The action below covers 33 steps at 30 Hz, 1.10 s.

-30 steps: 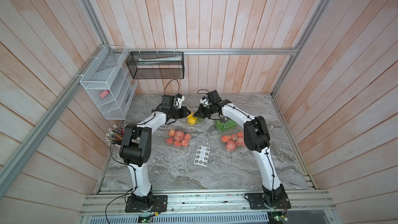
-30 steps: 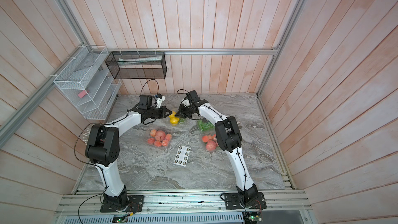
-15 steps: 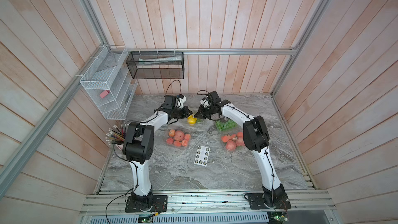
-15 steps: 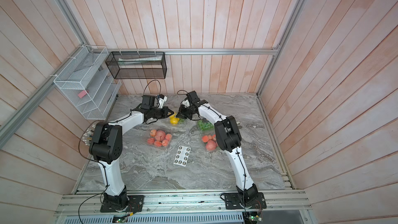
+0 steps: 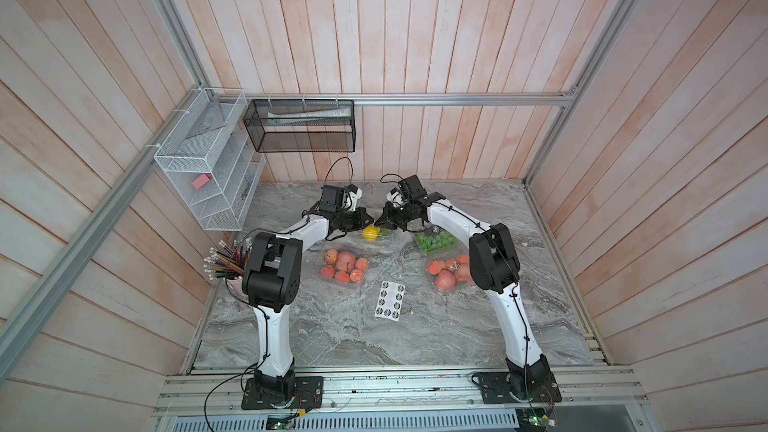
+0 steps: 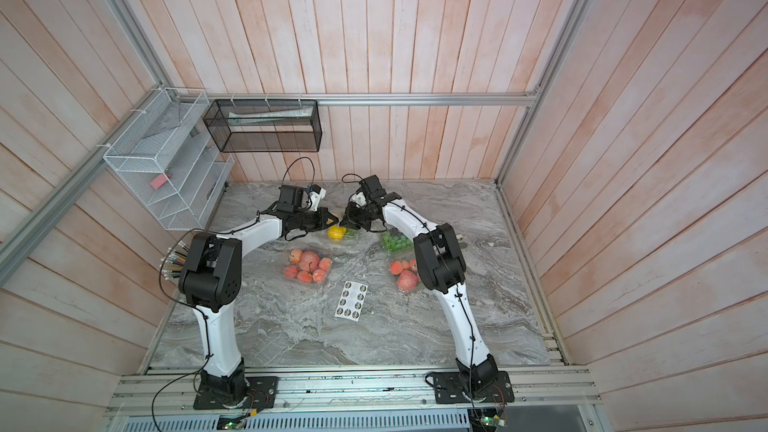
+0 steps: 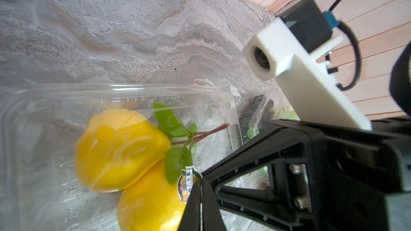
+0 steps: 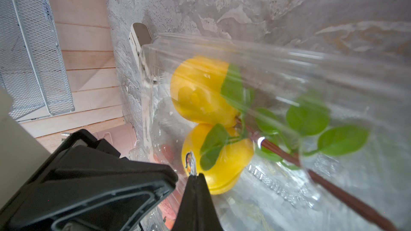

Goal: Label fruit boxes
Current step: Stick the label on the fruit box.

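Observation:
The fruit boxes are clear clamshells in both top views: yellow fruit with leaves [image 5: 371,233], green grapes [image 5: 436,241], and two of red-orange fruit [image 5: 344,265] [image 5: 446,274]. My left gripper [image 5: 370,223] and right gripper [image 5: 376,223] nearly meet tip to tip just above the yellow-fruit box [image 7: 124,143]. A small round sticker [image 7: 185,185] hangs between the two tips. The right gripper [image 8: 195,175] is shut on the sticker's [image 8: 190,160] edge. The left gripper [image 7: 200,183] is shut, its tips just short of the sticker's other edge.
A white sticker sheet [image 5: 390,295] lies on the marble table [image 5: 332,334] between the two red-fruit boxes. A cup of pencils [image 5: 224,263] stands at the left edge. A white wire shelf [image 5: 208,184] and a black mesh basket [image 5: 299,126] hang on the walls.
The left jaws have closed the last bit near the sticker, and the left arm's elbow has shifted slightly. The right arm has stayed still.

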Tool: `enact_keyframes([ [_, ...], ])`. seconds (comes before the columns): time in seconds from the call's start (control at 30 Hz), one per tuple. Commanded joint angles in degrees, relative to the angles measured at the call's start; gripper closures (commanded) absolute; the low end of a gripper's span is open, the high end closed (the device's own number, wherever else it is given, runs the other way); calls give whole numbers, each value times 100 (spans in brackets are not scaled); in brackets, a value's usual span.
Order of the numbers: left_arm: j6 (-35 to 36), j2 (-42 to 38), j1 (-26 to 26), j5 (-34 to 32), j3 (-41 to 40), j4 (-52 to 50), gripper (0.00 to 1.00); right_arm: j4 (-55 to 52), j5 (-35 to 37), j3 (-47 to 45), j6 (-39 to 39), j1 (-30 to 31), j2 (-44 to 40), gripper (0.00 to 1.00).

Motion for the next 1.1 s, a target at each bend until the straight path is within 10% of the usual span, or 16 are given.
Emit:
enact_keyframes([
  [0.0, -54, 167, -50, 17, 107, 154, 93, -242, 162, 90, -128, -18, 179, 100],
  [1.07, 209, 336, -55, -449, -74, -134, 95, -226, 219, 89, -86, -24, 138, 100],
])
